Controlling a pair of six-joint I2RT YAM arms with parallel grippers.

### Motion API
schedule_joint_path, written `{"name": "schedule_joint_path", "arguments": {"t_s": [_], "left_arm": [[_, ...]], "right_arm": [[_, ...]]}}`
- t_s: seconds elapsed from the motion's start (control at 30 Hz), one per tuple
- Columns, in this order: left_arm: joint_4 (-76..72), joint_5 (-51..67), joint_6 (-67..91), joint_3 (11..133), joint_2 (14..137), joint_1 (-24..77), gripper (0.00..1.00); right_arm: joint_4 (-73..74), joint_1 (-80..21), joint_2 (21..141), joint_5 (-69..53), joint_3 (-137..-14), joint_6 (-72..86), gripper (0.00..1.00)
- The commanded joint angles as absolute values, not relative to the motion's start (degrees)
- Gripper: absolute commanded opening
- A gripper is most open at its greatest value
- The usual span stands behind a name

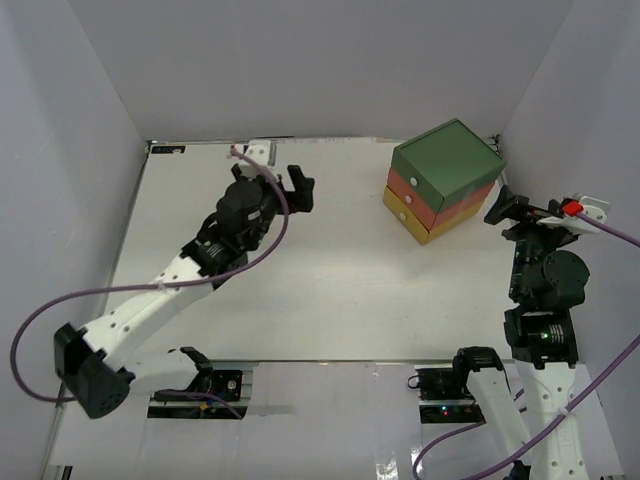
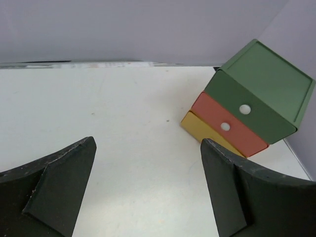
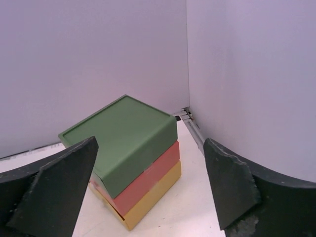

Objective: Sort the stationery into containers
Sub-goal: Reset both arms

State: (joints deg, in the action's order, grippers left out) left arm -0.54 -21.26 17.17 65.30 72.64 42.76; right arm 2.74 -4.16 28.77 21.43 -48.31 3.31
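A: Looking down from above, where's the drawer chest [image 1: 445, 180]?
B: Two o'clock on the table [image 1: 330, 290]. Right gripper [image 1: 503, 208] near it, left gripper [image 1: 299, 186] at eleven.
A: Left wrist?
B: Jaws wide, empty; chest at two.
A: Right wrist?
B: Jaws wide, empty; chest at seven, near the corner walls [image 3: 247, 74].

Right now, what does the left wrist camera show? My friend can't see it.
A small three-drawer chest, green over orange-red over yellow, sits at the right on a white table. The left gripper is open in front, with nothing between its dark fingers.
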Motion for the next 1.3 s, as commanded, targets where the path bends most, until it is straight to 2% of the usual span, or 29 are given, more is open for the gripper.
{"name": "schedule_joint_path", "arguments": {"t_s": [0.0, 0.03, 0.2, 0.47, 0.7, 1.27], "left_arm": [[11.9, -27.1, 17.4, 59.8, 61.5, 42.5, 0.98], [14.7, -27.9, 17.4, 58.6, 56.3, 42.5, 0.98], [21.4, -33.1, 16.8, 51.8, 42.8, 42.0, 0.98], [30.7, -40.3, 20.4, 47.9, 28.9, 42.0, 0.98], [33.3, -41.4, 21.2, 47.3, 28.7, 41.9, 0.98], [33.0, -40.3, 21.9, 44.1, 30.8, 41.9, 0.98]], "right_arm": [[4.9, -4.9, 26.8, 25.8, -49.2, 6.9, 0.95], [7.6, -5.1, 25.7, 26.2, -49.3, 7.4, 0.90], [9.6, -8.7, 19.6, 18.3, -46.3, 2.8, 0.90], [8.3, -12.8, 9.2, 17.0, -40.7, 0.6, 0.90], [9.2, -13.6, 5.6, 18.2, -37.3, -1.3, 0.90], [8.1, -15.2, 5.6, 18.5, -33.8, -2.5, 0.90]]}}
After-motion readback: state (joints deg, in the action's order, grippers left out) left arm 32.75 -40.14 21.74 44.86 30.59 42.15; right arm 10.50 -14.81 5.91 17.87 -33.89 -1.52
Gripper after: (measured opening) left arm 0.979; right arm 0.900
